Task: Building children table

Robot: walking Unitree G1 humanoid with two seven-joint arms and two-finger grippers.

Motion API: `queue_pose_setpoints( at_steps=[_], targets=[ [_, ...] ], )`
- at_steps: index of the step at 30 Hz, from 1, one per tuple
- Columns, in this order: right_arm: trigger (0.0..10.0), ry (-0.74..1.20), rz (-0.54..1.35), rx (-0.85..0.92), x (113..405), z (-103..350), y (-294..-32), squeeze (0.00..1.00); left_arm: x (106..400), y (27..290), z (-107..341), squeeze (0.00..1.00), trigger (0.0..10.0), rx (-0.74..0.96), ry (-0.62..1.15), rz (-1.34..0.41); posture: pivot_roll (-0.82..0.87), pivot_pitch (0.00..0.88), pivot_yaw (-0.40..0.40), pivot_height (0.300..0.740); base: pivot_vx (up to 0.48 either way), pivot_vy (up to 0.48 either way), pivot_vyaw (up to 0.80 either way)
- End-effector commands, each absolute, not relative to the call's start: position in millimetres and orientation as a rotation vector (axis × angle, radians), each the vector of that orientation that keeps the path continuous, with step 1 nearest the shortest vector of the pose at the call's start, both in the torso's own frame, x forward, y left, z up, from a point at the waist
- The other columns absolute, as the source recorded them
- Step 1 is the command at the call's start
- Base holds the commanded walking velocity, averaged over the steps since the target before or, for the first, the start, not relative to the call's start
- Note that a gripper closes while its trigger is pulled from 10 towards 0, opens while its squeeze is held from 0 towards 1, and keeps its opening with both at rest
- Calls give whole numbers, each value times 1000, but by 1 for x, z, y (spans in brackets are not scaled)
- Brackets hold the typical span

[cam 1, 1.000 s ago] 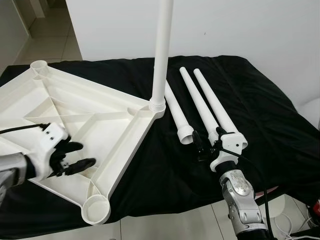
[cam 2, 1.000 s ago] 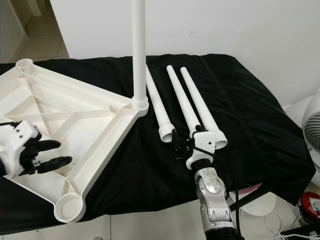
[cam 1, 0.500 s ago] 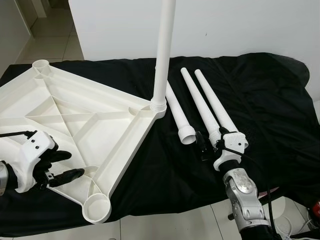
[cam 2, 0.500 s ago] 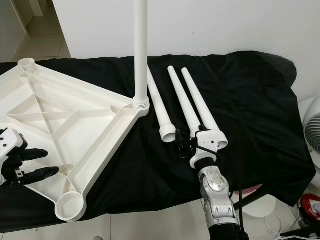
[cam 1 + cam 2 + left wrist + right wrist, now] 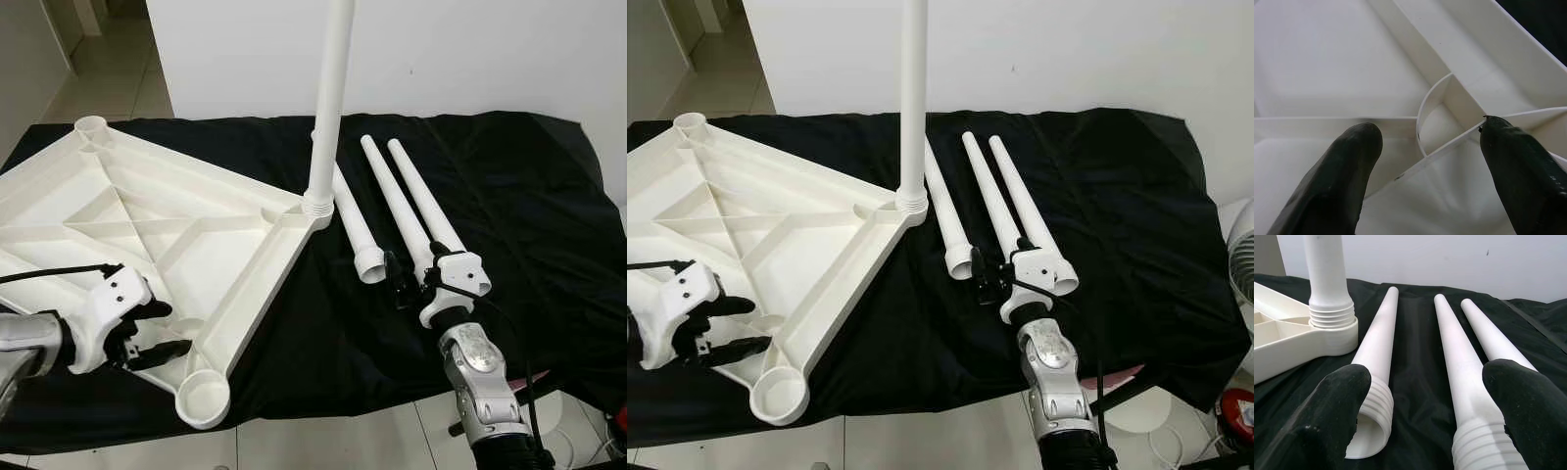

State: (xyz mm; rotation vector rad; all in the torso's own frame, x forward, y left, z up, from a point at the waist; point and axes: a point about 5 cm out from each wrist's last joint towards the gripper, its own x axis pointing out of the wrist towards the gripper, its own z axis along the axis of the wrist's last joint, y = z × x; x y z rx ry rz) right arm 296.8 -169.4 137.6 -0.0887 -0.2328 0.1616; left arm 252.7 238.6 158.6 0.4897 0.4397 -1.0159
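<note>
The white tabletop [image 5: 118, 201] lies upside down on the black cloth, ribs up. One white leg [image 5: 330, 98] stands upright, screwed into its right corner. Three loose legs [image 5: 392, 201] lie side by side to the right, threaded ends towards me. My left gripper [image 5: 167, 330] is open, low over the ribs by the tabletop's near edge; in the left wrist view its fingers [image 5: 1347, 166] straddle a curved rib. My right gripper [image 5: 1425, 396] is open at the loose legs' threaded ends [image 5: 1374, 406], holding nothing.
An empty round socket [image 5: 203, 397] sits at the tabletop's near corner, another [image 5: 90, 125] at the far corner. The black cloth [image 5: 529, 225] covers the work surface up to a white wall. A white fan [image 5: 1239, 240] stands off the right edge.
The camera has shifted slightly. My left gripper has drawn back towards the tabletop's near edge, closer to the near socket. The right gripper stays by the loose legs.
</note>
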Motion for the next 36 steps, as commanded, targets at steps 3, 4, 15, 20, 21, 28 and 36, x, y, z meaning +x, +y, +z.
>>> queue_pose_setpoints(
  at_steps=[3,4,15,20,21,28,36],
  targets=[
    [10000,-227,144,-96,295,135,-174,0,254,236,144,0,10000,497,485,-1028,78,95,-28,740,0,0,0],
    [10000,-226,140,-101,295,135,-175,0,253,238,143,0,10000,497,492,-1028,75,96,-25,740,0,0,0],
    [10000,-220,147,-107,295,133,-175,0,250,265,132,0,10000,568,594,-989,91,98,-36,740,0,0,0],
    [10000,-219,157,-104,296,133,-172,0,258,265,131,0,10000,599,586,-952,93,98,-37,740,0,0,0],
    [10000,-219,159,-105,296,133,-171,0,259,264,130,0,10000,593,581,-955,93,98,-37,740,0,0,0],
    [10000,-218,160,-108,297,133,-171,0,275,247,132,0,3294,595,509,-932,84,86,-30,740,0,0,0],
    [10000,-222,152,-112,297,134,-172,0,291,229,138,0,0,593,411,-909,77,76,-22,740,0,0,0]
  ],
)
